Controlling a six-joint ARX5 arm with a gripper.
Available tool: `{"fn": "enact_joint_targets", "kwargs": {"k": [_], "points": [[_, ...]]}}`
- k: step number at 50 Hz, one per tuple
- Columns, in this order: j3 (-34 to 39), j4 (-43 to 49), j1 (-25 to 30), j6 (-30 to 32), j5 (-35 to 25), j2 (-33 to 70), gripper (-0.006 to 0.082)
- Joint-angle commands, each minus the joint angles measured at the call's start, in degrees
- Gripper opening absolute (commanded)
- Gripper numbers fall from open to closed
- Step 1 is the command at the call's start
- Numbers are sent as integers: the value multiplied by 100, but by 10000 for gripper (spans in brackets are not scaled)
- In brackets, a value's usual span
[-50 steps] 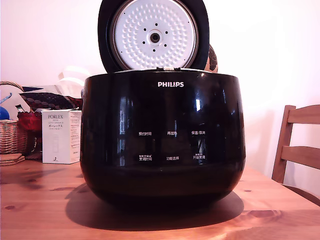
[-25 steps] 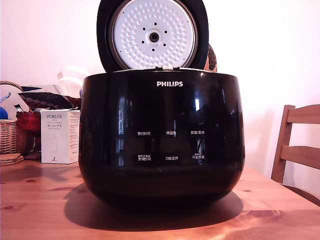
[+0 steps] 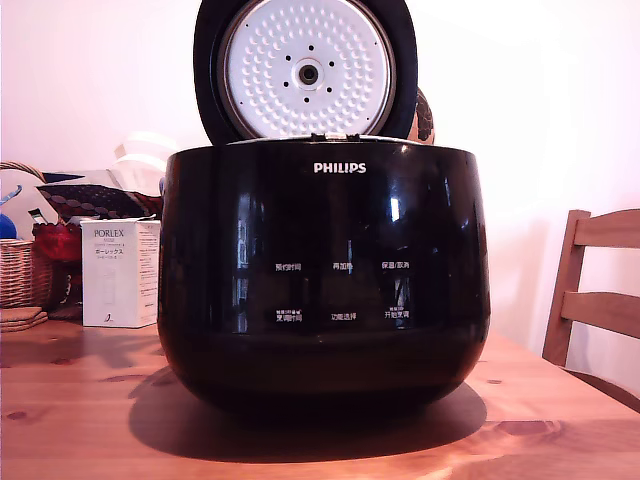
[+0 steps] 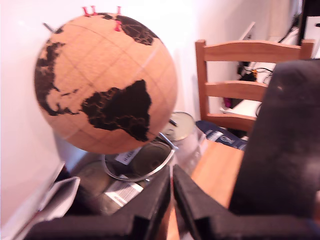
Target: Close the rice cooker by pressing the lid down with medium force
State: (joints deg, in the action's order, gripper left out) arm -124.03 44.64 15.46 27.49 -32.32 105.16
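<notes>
The rice cooker (image 3: 324, 275) sits on the desk (image 3: 80, 400), its lid (image 3: 305, 68) upright (dimpled plate showing). The end effector (image 4: 172, 192) is pressed together, empty, near a globe (image 4: 105, 82).

- one cooker (image 3: 323, 280), smack in the middle of the table (image 3: 80, 400)
- one lid (image 3: 305, 68), standing up above the cooker
- six button labels on the cooker's front
- one box (image 3: 120, 272) beside the cooker
- one basket (image 3: 22, 270) past the box
- one globe (image 4: 105, 82)
- four red pins (image 4: 118, 11) on the globe's top
</notes>
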Motion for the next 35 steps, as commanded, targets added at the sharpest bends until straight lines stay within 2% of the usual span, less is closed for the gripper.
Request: {"fn": "enact_joint_targets", "kwargs": {"k": [1, 27, 35], "points": [[-94, 35, 81, 116, -48, 103, -24], [-94, 560, 413, 448, -24, 101, -24], [-166, 1045, 496, 448, -24, 101, -24]]}}
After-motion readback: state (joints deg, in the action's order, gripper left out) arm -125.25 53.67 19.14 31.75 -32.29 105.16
